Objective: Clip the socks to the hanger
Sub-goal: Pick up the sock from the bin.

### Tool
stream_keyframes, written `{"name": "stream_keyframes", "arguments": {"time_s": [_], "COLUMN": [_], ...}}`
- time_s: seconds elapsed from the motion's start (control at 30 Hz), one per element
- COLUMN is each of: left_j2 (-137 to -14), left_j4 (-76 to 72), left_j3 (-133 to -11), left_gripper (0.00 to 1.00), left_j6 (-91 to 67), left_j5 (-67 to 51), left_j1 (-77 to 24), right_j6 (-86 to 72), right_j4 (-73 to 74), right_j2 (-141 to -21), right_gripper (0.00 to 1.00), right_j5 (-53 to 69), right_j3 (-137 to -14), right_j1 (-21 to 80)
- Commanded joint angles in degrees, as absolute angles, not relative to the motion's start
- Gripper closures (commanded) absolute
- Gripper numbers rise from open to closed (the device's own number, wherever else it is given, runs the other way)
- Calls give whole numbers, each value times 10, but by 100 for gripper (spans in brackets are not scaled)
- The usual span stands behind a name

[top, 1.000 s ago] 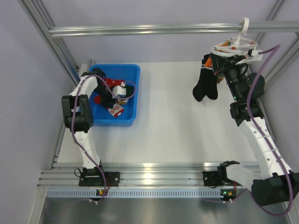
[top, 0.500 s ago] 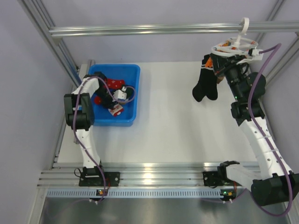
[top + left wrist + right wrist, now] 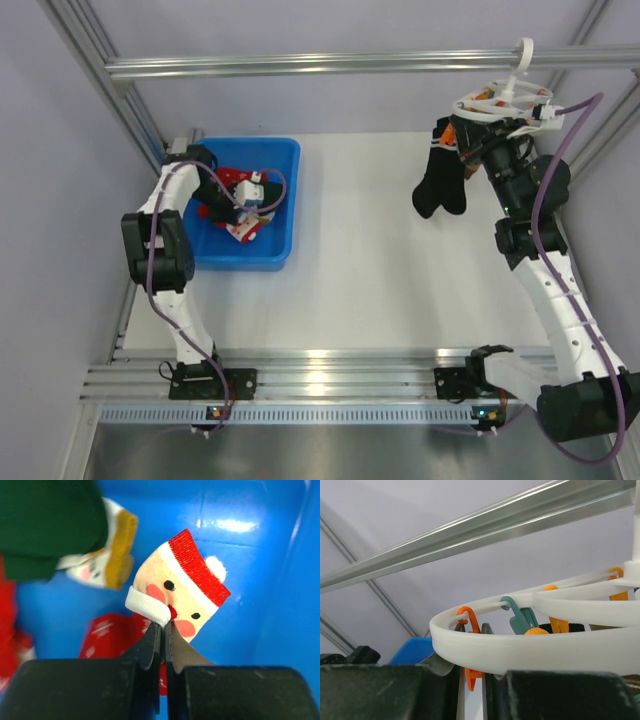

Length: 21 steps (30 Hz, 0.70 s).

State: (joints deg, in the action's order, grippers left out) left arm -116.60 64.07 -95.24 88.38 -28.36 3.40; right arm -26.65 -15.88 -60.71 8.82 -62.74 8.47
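Inside the blue bin (image 3: 280,580), my left gripper (image 3: 164,625) is shut on the white cuff of a Santa-face sock (image 3: 185,590). A dark green sock (image 3: 45,525) and a red speckled sock (image 3: 107,635) lie beside it. From above, the left gripper (image 3: 240,210) reaches into the bin (image 3: 285,150). The white ring hanger (image 3: 500,100) hangs from the top rail at the back right. My right gripper (image 3: 473,627) is shut on an orange clip peg (image 3: 470,617) under the hanger ring (image 3: 530,650), next to a teal peg (image 3: 520,620).
A black sock (image 3: 440,185) hangs clipped to the hanger's left side, over the white table (image 3: 360,260). The aluminium rail (image 3: 300,65) crosses the back, and frame posts stand at both sides. The bin's walls rise close around the left gripper.
My left gripper has closed on the Santa-face sock's cuff, and its arm has shifted a little to the left in the bin. The right arm has stayed still.
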Motion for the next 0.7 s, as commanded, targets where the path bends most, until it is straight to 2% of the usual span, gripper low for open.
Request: {"name": "stream_keyframes", "arguments": {"time_s": [0.0,0.27,0.43,0.47,0.5,0.67], "left_j2": [-1091,-1020,-978,-967,-953,-833], "left_j4": [666,666,620,550,504,184], "left_j3": [-983,-995,-1001,-995,-984,-865], "left_gripper": [100,100,100,100,100,100], "left_j6": [819,721,547,498,385,94], "left_j5": [-342,-430,-534,-554,-578,-547], "left_j1": [55,78,79,76,73,5], "right_j6": [-277,-294,-301,-304,-307,-324], "right_j4": [-145,-156,-158,-158,-159,-166], "right_j2": [-620,-621,-620,-619,-620,-624], "right_gripper": [100,100,100,100,100,100], "right_j5": [115,111,111,110,111,115], "right_j3": [-650,-649,-648,-648,-648,-652], "right_j1": [78,77,76,76,76,75]}}
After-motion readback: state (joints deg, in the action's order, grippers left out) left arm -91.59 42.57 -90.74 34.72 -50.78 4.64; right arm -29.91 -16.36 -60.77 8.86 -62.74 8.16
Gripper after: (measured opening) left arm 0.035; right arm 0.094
